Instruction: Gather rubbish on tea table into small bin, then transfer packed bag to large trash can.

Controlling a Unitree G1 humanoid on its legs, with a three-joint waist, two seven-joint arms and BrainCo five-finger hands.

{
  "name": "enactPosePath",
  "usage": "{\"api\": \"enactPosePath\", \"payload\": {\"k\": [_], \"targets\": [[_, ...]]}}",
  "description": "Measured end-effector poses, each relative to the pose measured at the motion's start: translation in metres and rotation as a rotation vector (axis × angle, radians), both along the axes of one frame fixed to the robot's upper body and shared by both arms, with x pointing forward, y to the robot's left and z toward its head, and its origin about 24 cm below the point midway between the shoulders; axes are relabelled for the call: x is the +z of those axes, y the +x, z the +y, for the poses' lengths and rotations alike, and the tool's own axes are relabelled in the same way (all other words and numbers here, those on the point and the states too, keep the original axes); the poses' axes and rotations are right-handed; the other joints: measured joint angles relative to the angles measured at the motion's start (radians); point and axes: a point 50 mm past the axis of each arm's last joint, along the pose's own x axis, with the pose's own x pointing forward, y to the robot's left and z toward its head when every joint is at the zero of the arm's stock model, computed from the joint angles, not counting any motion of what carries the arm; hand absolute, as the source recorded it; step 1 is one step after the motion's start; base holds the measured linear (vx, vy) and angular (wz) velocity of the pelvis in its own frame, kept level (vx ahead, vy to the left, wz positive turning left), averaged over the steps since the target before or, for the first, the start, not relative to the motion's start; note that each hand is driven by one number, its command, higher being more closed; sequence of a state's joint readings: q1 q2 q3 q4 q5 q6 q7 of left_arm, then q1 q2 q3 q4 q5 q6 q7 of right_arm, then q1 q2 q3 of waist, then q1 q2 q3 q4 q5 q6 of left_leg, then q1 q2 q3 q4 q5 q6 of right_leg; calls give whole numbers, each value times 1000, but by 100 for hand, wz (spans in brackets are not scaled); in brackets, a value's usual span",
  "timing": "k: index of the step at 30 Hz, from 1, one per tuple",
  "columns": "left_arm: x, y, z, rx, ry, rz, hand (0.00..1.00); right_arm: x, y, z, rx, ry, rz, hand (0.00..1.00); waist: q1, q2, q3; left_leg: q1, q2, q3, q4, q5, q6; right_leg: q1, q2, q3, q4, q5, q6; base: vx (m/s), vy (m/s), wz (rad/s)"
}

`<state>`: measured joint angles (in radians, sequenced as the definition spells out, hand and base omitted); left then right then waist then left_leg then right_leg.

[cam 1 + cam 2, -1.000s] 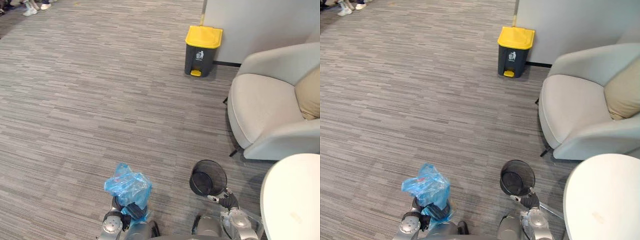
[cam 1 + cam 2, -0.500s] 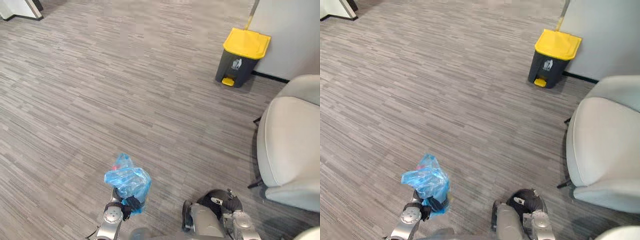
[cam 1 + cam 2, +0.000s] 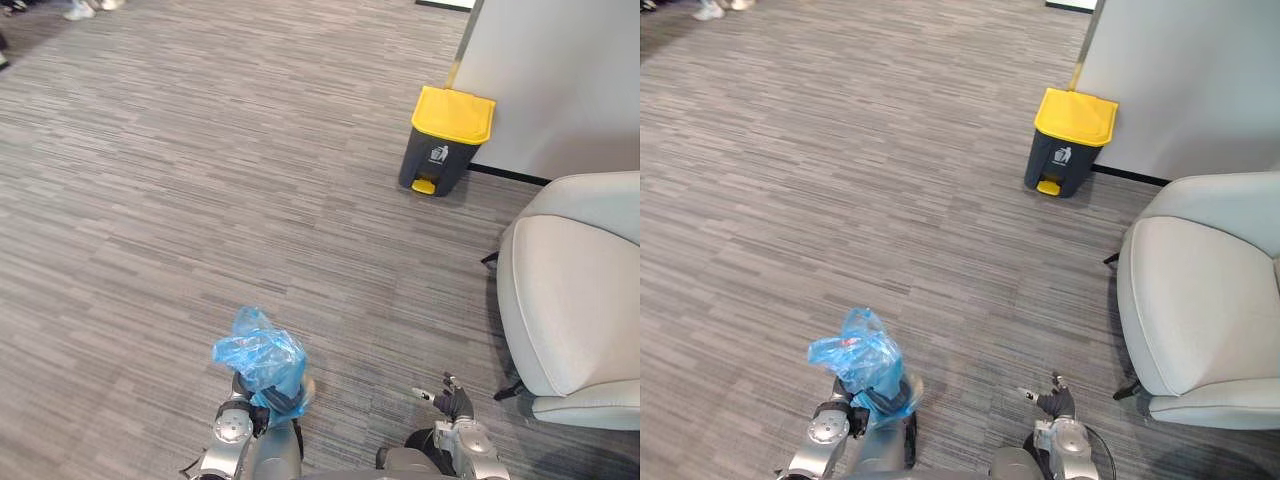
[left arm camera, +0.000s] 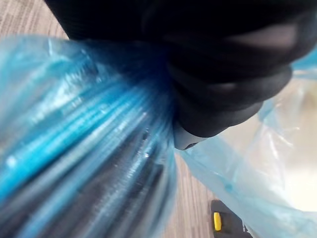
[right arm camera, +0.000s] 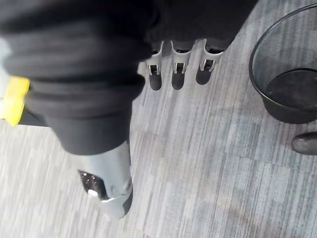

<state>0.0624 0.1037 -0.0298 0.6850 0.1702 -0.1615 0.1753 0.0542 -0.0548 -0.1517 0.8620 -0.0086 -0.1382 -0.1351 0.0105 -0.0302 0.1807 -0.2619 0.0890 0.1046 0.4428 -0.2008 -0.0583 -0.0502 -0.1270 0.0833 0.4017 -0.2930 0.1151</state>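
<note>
A crumpled blue plastic bag (image 3: 258, 355) is bunched up in my left hand (image 3: 262, 404) at the bottom left, held above the carpet. In the left wrist view the bag's gathered film (image 4: 74, 124) runs under the dark curled fingers (image 4: 223, 74). The large trash can (image 3: 446, 140), dark grey with a yellow lid and pedal, stands far ahead to the right against a grey wall. My right hand (image 3: 452, 402) hangs at the bottom right with relaxed fingers (image 5: 176, 64) and holds nothing. The small black mesh bin (image 5: 290, 74) stands on the floor beside that hand.
A light grey armchair (image 3: 575, 300) fills the right side, its dark leg (image 3: 505, 390) near my right hand. Striped grey carpet (image 3: 250, 200) stretches between me and the trash can. A person's shoes (image 3: 85, 8) show at the far top left.
The camera has swung, so the trash can and armchair sit differently in the picture. The white table has left the head views, and only part of the mesh bin still shows there. The bag stays in my left hand.
</note>
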Motion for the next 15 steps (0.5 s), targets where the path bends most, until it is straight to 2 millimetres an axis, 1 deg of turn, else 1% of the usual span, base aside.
{"api": "enactPosePath", "payload": {"k": [1,2,3,4,5,6,7,8,9,10,11,12,13,14,15], "targets": [[-3,-7,4,7,9,21,100,-1,0,3,5,10,7,0,-4,-8,-2,39,-4,53,-2,-34,16,-67,-17,18,130,8,16,250,199,-73],[-4,-10,6,9,15,30,100,-2,1,5,9,15,10,0,-1,-9,-1,60,-4,76,-8,-45,21,-94,-24,16,193,20,36,267,188,-94],[-6,-15,9,11,21,43,100,-2,2,7,17,19,12,0,-2,-10,0,93,-4,107,-18,-61,31,-135,-40,-3,279,44,66,229,116,-84],[-8,-19,12,10,31,56,100,-3,2,8,23,20,13,0,-11,-8,0,134,-5,131,-24,-82,44,-175,-60,-43,372,71,57,307,104,-74],[-7,-20,16,9,44,59,100,-3,3,9,25,20,15,0,-19,-10,0,161,-2,145,-27,-99,50,-198,-70,-81,424,57,43,391,62,-58],[-7,-20,20,8,57,61,100,-2,5,9,33,15,14,0,-26,-5,3,186,-1,157,-37,-107,44,-227,-71,-120,457,28,6,349,3,-44],[-6,-19,22,9,64,58,100,-1,8,8,40,10,12,0,-28,-3,4,212,5,178,-54,-106,41,-259,-67,-160,468,-1,-22,370,-63,-49],[-5,-17,23,13,65,51,100,1,13,6,54,-5,5,0,-38,-6,3,251,18,200,-86,-106,40,-311,-54,-231,451,-25,-54,486,-130,-62],[-4,-15,23,13,64,48,100,4,22,6,89,-24,-5,0,-47,12,14,297,44,222,-118,-103,32,-367,-22,-333,368,-22,-84,496,-141,-51],[-4,-15,23,13,64,49,100,4,23,6,96,-28,-8,0,-49,14,15,307,51,228,-124,-101,29,-376,-13,-351,334,-14,-96,526,-161,-46],[-5,-14,25,12,68,54,100,4,23,5,103,-35,-6,0,-52,14,15,343,59,239,-140,-99,12,-386,10,-395,152,69,-116,372,-115,-17],[-6,-15,25,9,69,60,100,1,14,0,100,-45,18,0,-58,-7,9,393,44,239,-150,-116,-31,-350,16,-414,-7,313,-213,481,-112,-28],[-8,-13,18,10,48,64,100,2,15,-5,99,-59,25,0,-55,29,16,404,73,230,-149,-124,-44,-335,47,-425,-4,314,-222,439,-93,-26],[-6,-7,14,3,40,47,100,4,19,-6,98,-63,15,0,-52,42,13,391,80,211,-162,-113,-47,-336,61,-418,-2,289,-225,431,-115,-32],[-4,0,10,-9,35,30,100,6,21,-12,82,-72,8,0,-57,46,17,402,70,196,-180,-77,-49,-339,58,-410,34,244,-220,301,-118,-15]]}}
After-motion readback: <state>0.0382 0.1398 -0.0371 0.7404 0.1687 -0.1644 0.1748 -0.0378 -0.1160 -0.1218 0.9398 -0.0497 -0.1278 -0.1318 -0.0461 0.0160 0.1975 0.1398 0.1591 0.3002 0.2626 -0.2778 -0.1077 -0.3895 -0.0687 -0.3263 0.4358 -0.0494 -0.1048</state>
